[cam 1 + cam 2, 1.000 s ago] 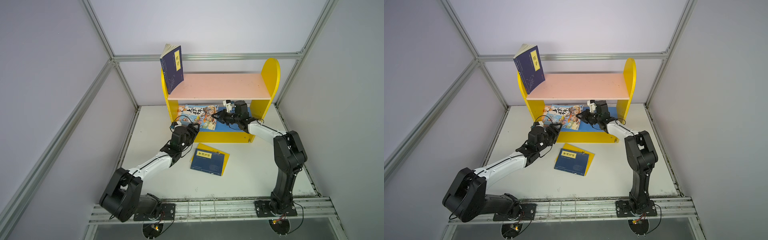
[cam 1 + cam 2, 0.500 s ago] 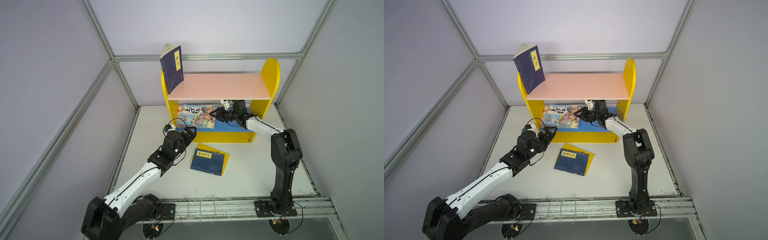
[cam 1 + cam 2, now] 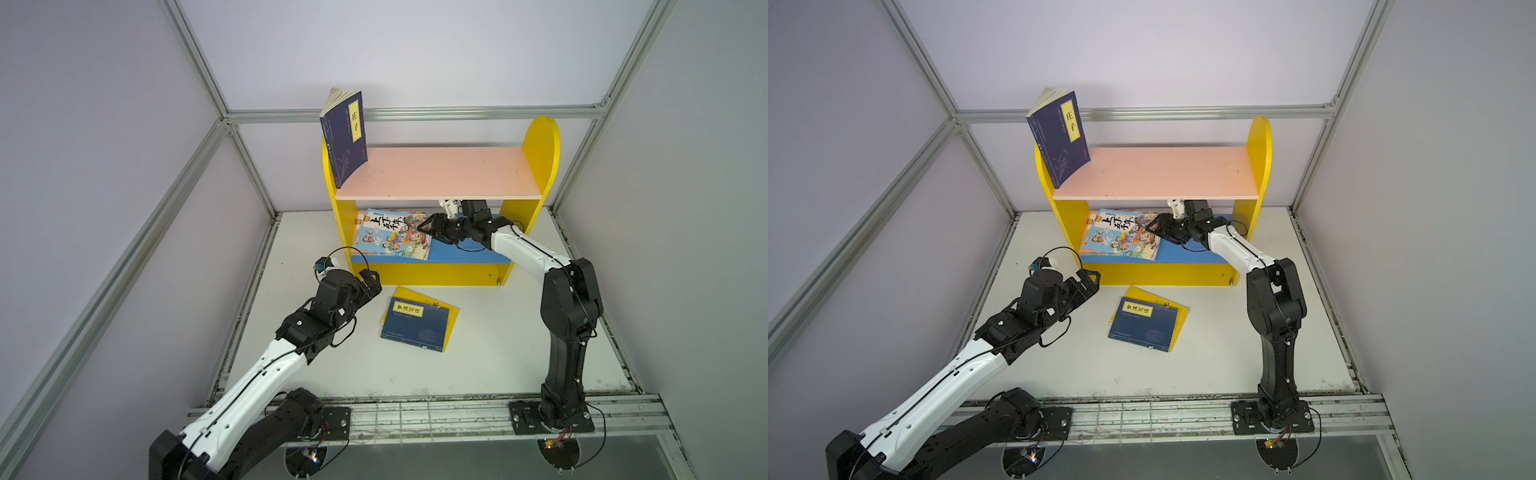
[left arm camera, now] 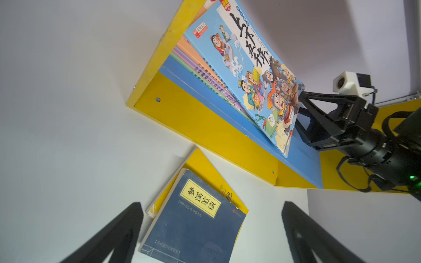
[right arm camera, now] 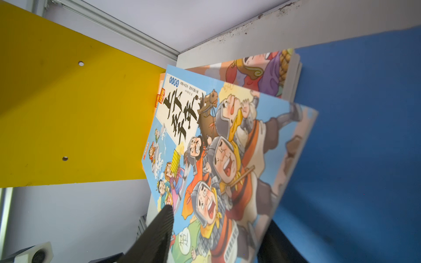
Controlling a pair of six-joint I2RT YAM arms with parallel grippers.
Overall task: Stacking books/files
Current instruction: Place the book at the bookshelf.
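Left end effector point(image 3: 371, 280), wide open, is nearest the navy book point(image 3: 415, 324), just left of it high above the tabletop point(image 3: 498, 353). Right end effector point(image 3: 424, 229) is open around an edge of the light blue book point(image 3: 390, 235).

Shelf point(image 3: 540, 149) sides and front rail yellow, top board point(image 3: 436, 174) pale pink, lower board point(image 3: 465, 255) blue. Upright book point(image 3: 347, 149) navy, yellow title strip, black characters. Cartoon book point(image 3: 392, 235) light blue, big black characters on a cream panel, figures in orange, grey and green. Books beneath point(image 4: 191, 54) show orange, purple and green edges. Flat book point(image 3: 415, 326) navy with a yellow strip; yellow book point(image 3: 413, 296) under it. Table point(image 3: 498, 357) white, dark specks along edges. Left tool point(image 3: 371, 279) and right tool point(image 3: 428, 227) black; arms point(image 3: 270, 370) white and black. Walls point(image 3: 104, 166) pale lilac-grey.
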